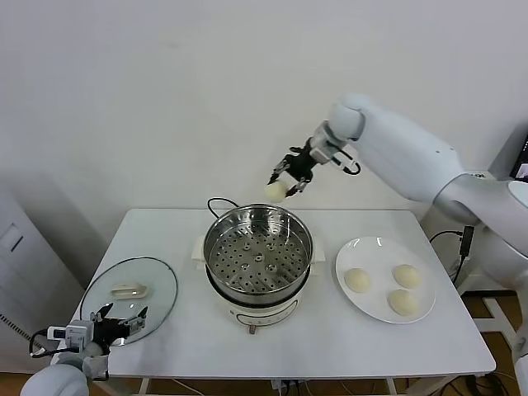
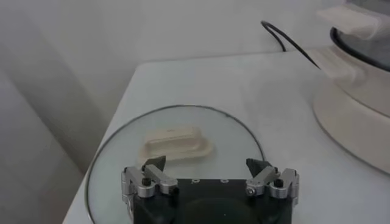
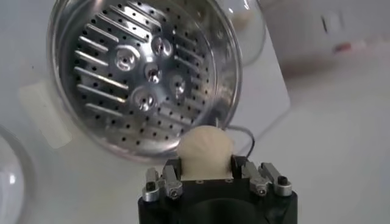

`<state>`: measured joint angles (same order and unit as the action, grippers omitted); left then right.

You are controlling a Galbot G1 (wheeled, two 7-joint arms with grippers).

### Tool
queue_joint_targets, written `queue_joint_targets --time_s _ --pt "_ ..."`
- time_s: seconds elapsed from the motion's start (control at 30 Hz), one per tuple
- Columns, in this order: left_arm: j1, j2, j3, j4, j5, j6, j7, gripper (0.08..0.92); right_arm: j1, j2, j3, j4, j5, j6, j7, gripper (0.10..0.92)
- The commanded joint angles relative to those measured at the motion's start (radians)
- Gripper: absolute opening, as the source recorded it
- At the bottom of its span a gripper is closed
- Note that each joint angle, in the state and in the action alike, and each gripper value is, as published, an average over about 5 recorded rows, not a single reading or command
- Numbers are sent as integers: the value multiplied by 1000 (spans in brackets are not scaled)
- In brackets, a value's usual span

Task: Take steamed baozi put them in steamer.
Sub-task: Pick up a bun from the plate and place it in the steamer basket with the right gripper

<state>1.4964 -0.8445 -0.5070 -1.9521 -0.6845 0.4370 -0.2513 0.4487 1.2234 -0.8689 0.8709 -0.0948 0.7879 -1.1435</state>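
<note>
My right gripper (image 1: 285,183) is shut on one pale cream baozi (image 1: 275,190) and holds it in the air above the far rim of the steamer (image 1: 258,216). In the right wrist view the baozi (image 3: 206,151) sits between the jaws, with the steamer's empty perforated tray (image 3: 144,79) below. Three more baozi (image 1: 357,280) (image 1: 407,275) (image 1: 403,303) lie on the white plate (image 1: 373,250) to the right of the steamer. My left gripper (image 1: 118,323) is open and empty at the table's front left, over the glass lid (image 2: 234,131).
The glass lid (image 1: 162,285) with its white handle (image 1: 129,289) lies flat on the table left of the steamer. A black cord (image 1: 216,203) runs behind the steamer. The white wall stands close behind the table.
</note>
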Motion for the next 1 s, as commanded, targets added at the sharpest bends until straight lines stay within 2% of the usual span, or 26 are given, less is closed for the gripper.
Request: queue_joint_targets --time_s 0.03,0.5,1.0 --pt "0 0 3 -1 0 0 0 823 -62 72 40 26 -212 85 -13 509" --pt "-1 0 2 -3 -3 2 1 823 -188 79 113 74 -412 85 5 509" --pt "2 -1 2 -5 -3 0 2 823 -236 115 139 63 -498 85 28 509"
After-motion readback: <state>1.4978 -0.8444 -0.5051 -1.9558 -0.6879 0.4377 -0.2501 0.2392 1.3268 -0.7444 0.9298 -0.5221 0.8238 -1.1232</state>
